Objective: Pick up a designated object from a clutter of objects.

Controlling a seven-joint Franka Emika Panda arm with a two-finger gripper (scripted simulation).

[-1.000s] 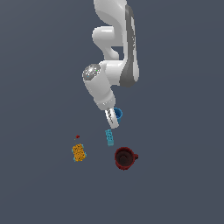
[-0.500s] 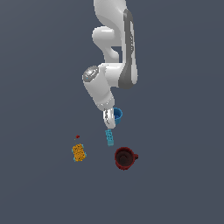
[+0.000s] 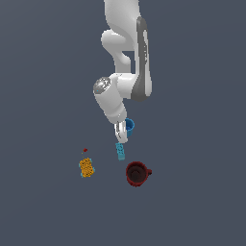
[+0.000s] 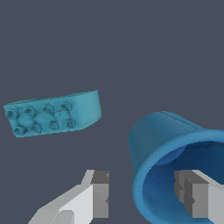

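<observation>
**One Gripper Astride the Blue Cup Wall**

Five small items lie on the dark grey floor (image 3: 202, 202) in the exterior view. The blue cup (image 3: 129, 126) sits at the centre of the group's upper edge, partly hidden by the white arm (image 3: 126, 57). The light-blue block (image 3: 120, 151) lies near the cup at about 6 o'clock from it, apart from it. The dark red mug (image 3: 136, 173) stands at about 5 o'clock from that block, its handle pointing to the exterior view's right. The orange-yellow block (image 3: 86, 167) lies well apart from the mug, at about 9 o'clock from it, and the tiny red piece (image 3: 85, 150) rests just beyond the orange-yellow block at 12 o'clock.

Gripper state — the gripper (image 4: 142, 197) is spread apart. In the wrist view one finger (image 4: 100, 194) stands outside the blue cup (image 4: 157, 140), over bare floor, and the other finger (image 4: 192, 197) stands inside the cup's mouth; the near wall of the cup lies between them. Whether either pad touches the wall cannot be told. The studded light-blue block (image 4: 52, 113) lies apart from the cup and clear of both fingers.

In the exterior view the gripper (image 3: 121, 133) points downward — its tip just beside the cup's rim.
</observation>
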